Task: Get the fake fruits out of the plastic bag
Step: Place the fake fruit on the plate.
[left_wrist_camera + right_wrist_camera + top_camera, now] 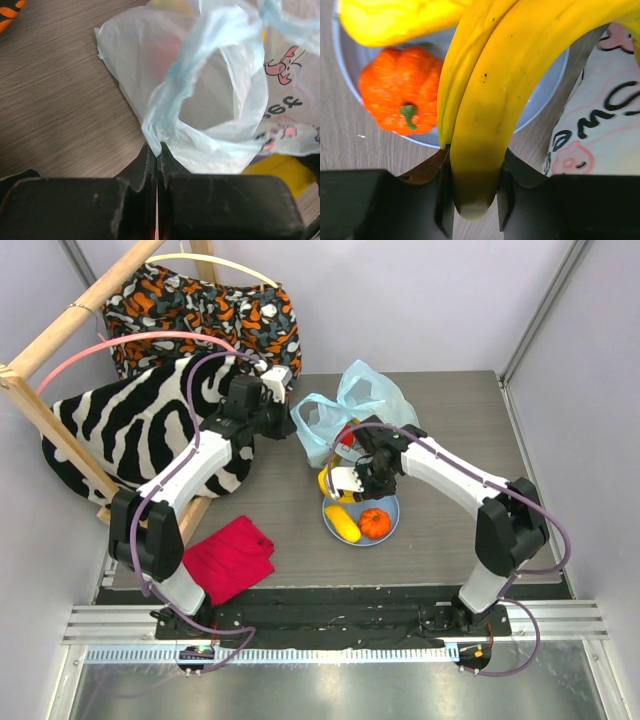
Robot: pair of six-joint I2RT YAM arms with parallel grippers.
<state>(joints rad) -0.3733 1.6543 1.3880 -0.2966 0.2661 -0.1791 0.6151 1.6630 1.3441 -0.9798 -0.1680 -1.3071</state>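
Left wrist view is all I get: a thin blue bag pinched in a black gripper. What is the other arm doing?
Observer: The right gripper is shut on a yellow banana bunch.
Operator: Is any fruit out of the bag already?
Observer: Yes, an orange pumpkin and an oblong yellow piece lie on a round light-blue plate.
Operator: Where is that plate?
Observer: On the table, between the plastic bag and the arm bases.
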